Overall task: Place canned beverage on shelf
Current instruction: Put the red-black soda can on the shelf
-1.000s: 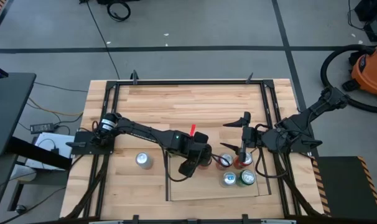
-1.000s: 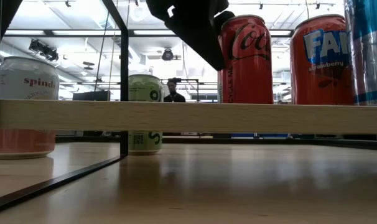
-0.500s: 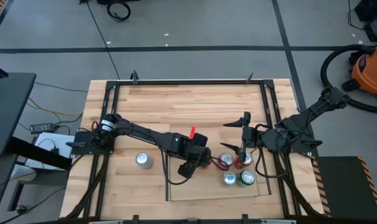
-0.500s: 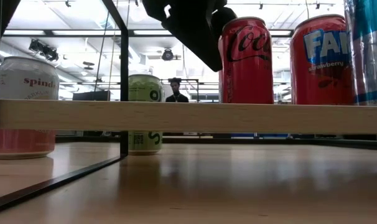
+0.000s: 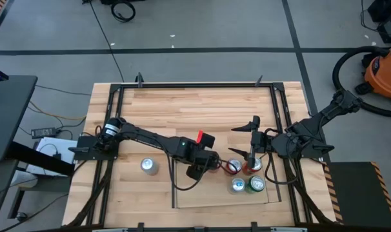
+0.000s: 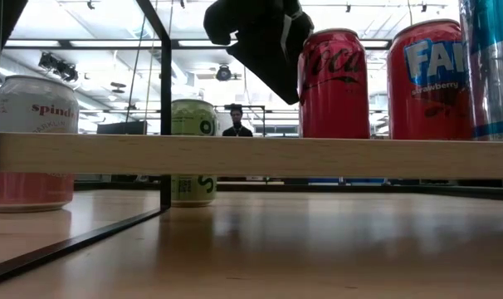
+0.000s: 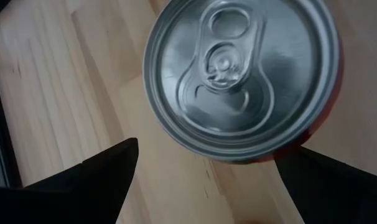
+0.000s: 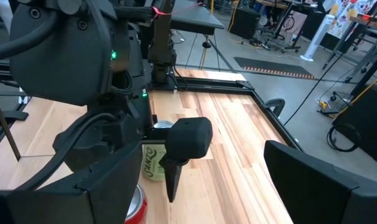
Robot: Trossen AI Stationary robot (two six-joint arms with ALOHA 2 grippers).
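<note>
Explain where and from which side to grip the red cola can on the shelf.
Grip the red cola can across its straight side wall, mid-height. It stands upright on the shelf with the strawberry can close beside it, so come from above or its free side, jaws straddling the round body.

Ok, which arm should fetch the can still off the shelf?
Left. Its open gripper hovers by the red can on the shelf, and the loose can stands on that arm's side. The right gripper sits beyond the shelved cans.
</note>
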